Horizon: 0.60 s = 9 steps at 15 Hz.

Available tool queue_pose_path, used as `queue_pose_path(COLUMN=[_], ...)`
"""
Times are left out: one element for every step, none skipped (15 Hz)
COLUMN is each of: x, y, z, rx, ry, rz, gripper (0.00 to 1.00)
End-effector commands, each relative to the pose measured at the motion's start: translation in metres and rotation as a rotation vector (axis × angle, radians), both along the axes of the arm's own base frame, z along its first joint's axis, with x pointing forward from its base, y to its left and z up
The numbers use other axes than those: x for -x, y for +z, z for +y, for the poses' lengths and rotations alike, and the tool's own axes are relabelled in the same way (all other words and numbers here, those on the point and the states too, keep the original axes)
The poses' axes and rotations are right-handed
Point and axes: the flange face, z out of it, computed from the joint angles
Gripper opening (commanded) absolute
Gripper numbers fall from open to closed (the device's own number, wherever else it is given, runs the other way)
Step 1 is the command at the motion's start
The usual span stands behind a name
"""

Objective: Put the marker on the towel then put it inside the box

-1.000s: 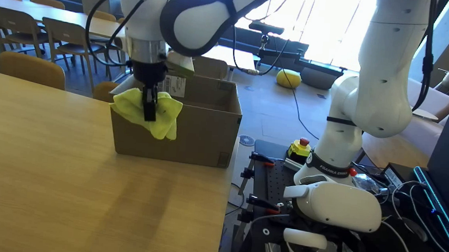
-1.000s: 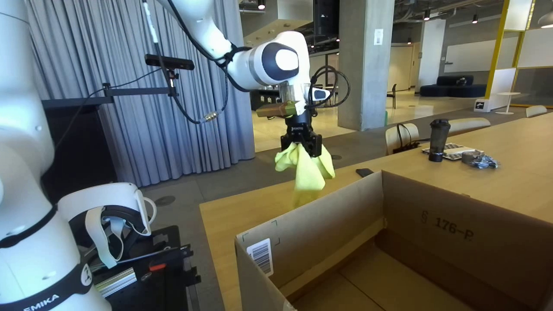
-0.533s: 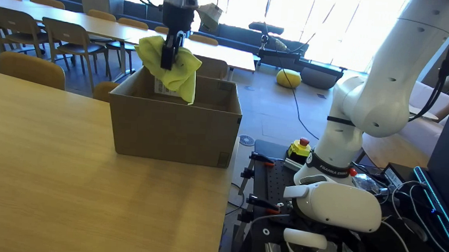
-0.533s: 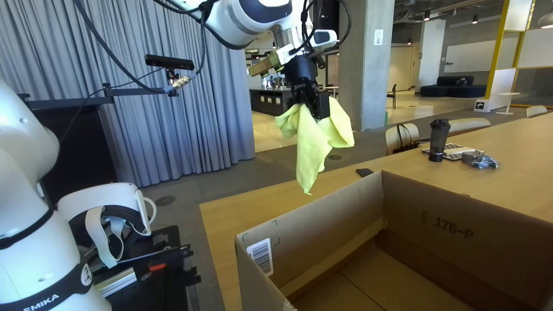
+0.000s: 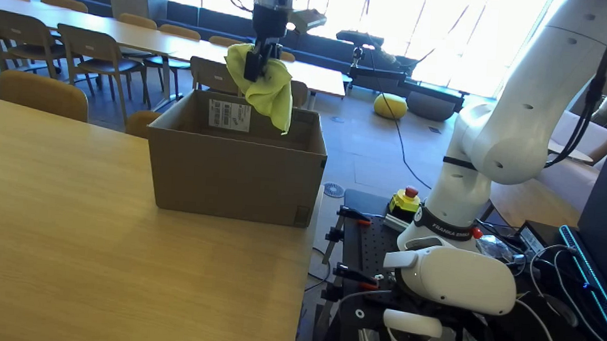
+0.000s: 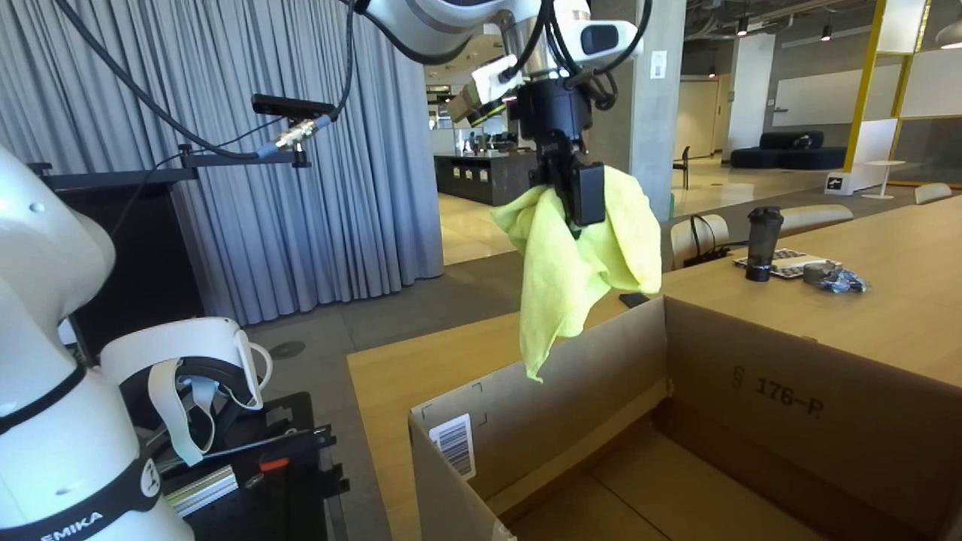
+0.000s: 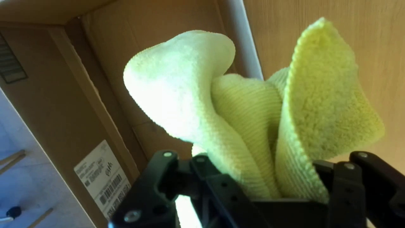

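Pale wood of the table (image 5: 92,263) is seen nearest, with the box (image 5: 234,179) set upon it. Above the box the bunched towel (image 6: 567,282) is hung, the fingers (image 6: 591,195) being clamped on its gathered middle. It should be light, limp and hard to damage, best held by a thick fold; loose corners could be caught on the way in. No marker is visible; whether it is wrapped inside cannot be told, but if so it might easily be shed by such folds. A barcode is carried by the white label (image 7: 102,180), "176-P" by an inner wall (image 6: 782,409), "FRANKA EMIKA" by the base band (image 5: 445,230). Farther off, chairs (image 5: 89,41) are ranged.
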Motion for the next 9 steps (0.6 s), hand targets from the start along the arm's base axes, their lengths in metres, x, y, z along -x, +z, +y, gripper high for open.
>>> queue_pose_path(x=[-0.019,-0.025,-0.034,-0.039,-0.045,-0.053,-0.061,-0.067,-0.073], y=[-0.035,-0.049,-0.066,-0.078,-0.095,-0.111,-0.129,-0.143,-0.160], z=[-0.044,-0.053,-0.063,-0.075,-0.082,-0.089,-0.095,-0.099,-0.103], rx=[-0.047,-0.055,-0.064,-0.073,-0.086,-0.096,-0.106,-0.121,-0.128], ry=[-0.105,-0.132,-0.157,-0.176,-0.193,-0.211,-0.225,-0.238,-0.254], rz=[0.020,0.032,0.046,0.060,0.071,0.085,0.099,0.114,0.132], gripper=[0.07,0.07,0.07,0.07,0.06,0.06,0.07,0.07,0.07])
